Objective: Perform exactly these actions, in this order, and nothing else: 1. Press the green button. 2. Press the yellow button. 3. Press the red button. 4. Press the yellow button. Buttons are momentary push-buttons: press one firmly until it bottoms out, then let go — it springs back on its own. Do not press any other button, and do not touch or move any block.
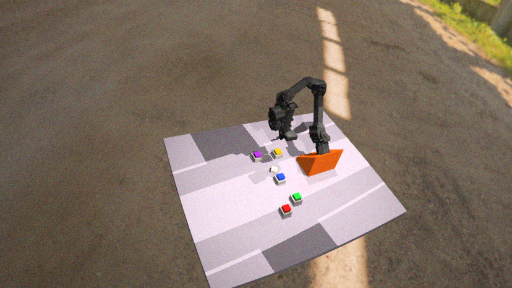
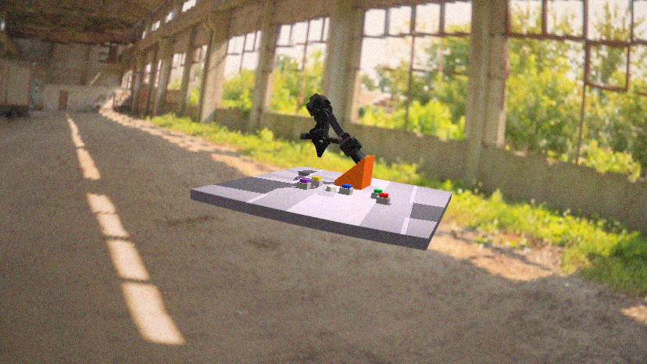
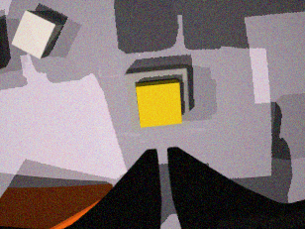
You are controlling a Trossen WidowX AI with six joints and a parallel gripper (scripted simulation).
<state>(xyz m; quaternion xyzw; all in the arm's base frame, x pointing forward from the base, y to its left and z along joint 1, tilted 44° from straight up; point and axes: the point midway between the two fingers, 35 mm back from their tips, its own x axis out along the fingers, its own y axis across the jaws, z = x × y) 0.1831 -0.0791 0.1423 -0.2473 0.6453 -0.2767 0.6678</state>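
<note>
At left we see the purple button (image 1: 257,154) (image 2: 304,180), to be left alone. Next, the yellow button (image 1: 277,152) (image 2: 316,178) (image 3: 159,104) sits below our pincer (image 1: 289,135) (image 2: 319,155) (image 3: 161,158), which is nearly closed and empty. We're probably on a yellow press: align, then push straight down. Rightmost is the red button (image 1: 285,208) (image 2: 384,195).

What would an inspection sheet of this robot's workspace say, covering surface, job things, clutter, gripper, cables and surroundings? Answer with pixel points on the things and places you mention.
Surface: grey-and-white patterned tabletop (image 1: 214,211) (image 2: 316,208), shadows across it.
Job's things: green button (image 1: 296,196) (image 2: 377,190), yellow button (image 1: 277,152) (image 2: 316,178) (image 3: 159,104) and red button (image 1: 285,207) (image 2: 384,195), caps raised.
Clutter: blue button (image 1: 280,176) (image 2: 346,186), purple button (image 1: 257,154) (image 2: 304,180), white block (image 1: 274,169) (image 2: 331,187) (image 3: 34,35); all off-limits.
Gripper: the gripper (image 1: 289,135) (image 2: 319,155) (image 3: 161,158) is shut, empty, above the tabletop near the yellow button.
Cables: nothing seen.
Surroundings: orange wedge (image 1: 322,164) (image 2: 362,175) (image 3: 50,202) under the arm; large windows (image 2: 434,72), greenery outside.
</note>
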